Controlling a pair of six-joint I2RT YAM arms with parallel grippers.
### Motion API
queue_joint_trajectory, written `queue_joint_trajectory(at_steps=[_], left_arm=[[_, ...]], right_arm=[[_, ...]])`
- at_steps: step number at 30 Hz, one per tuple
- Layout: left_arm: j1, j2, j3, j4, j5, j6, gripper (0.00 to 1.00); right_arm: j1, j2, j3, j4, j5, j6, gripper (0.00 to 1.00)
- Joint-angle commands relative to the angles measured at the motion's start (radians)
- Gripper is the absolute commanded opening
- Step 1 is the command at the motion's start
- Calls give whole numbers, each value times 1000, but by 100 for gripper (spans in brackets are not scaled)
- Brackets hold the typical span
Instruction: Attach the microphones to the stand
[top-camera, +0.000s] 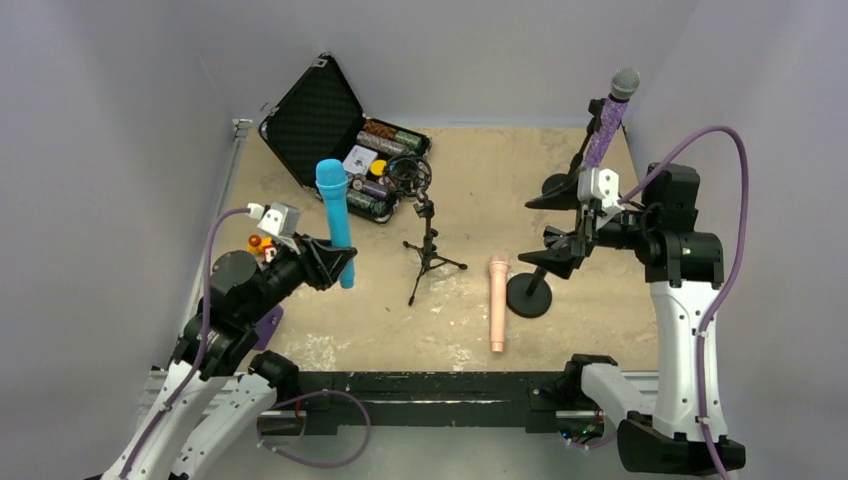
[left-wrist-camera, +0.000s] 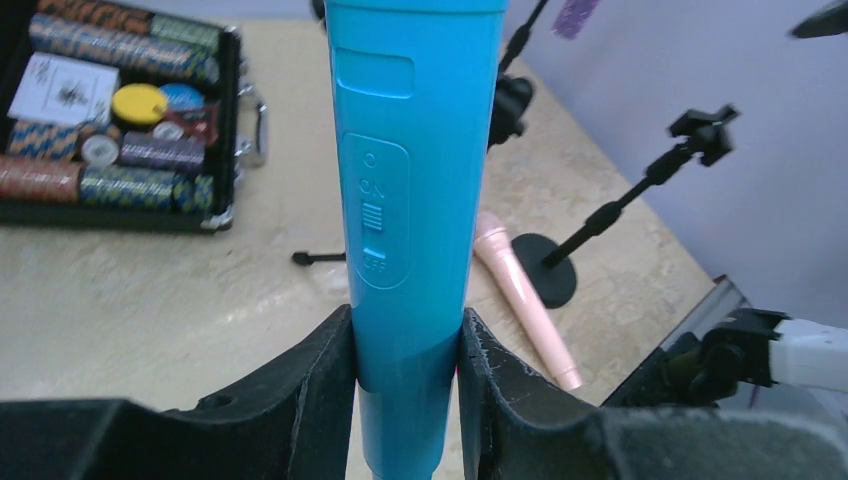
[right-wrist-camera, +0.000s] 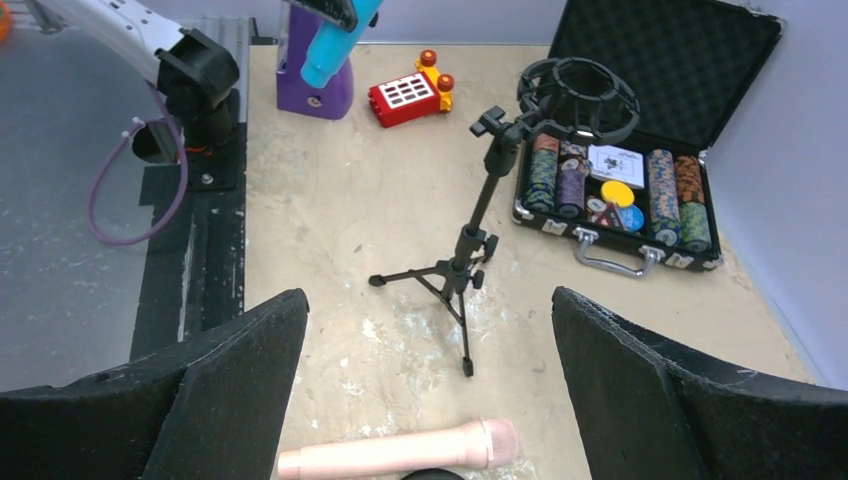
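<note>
table (top-camera: 480, 170): purple mic (top-camera: 610, 115) sits atop the stand (top-camera: 528, 297) at right; pink mic (top-camera: 497, 300) lies flat beside its base. my left gripper (left-wrist-camera: 408, 322) clamps the blue mic (left-wrist-camera: 410, 150) upright; my right gripper (right-wrist-camera: 428, 298) gapes wide, holding nothing.

Beige, mottled surface (top-camera: 490, 170), scuffed pale toward its near edge, enclosed at the far, left and right edges by plain grey walls (top-camera: 450, 50); lighting even.

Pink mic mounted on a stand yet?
No, the pink mic lies flat on the table, beside the base of the round-base stand.
</note>
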Motion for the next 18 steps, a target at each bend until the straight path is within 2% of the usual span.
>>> queue_joint_trajectory(at_steps=[1,11,18], left_arm=[[4,-12,40,247,195,5,0],[-1,66,91,527,343,-138,0],[-70,187,143,593,356,-149,0]], right_arm=[[54,14,56,-117,23,-105,95],[142,36,108,-121,-7,-126,99],[245,57,92,-27,-11,-35,99]])
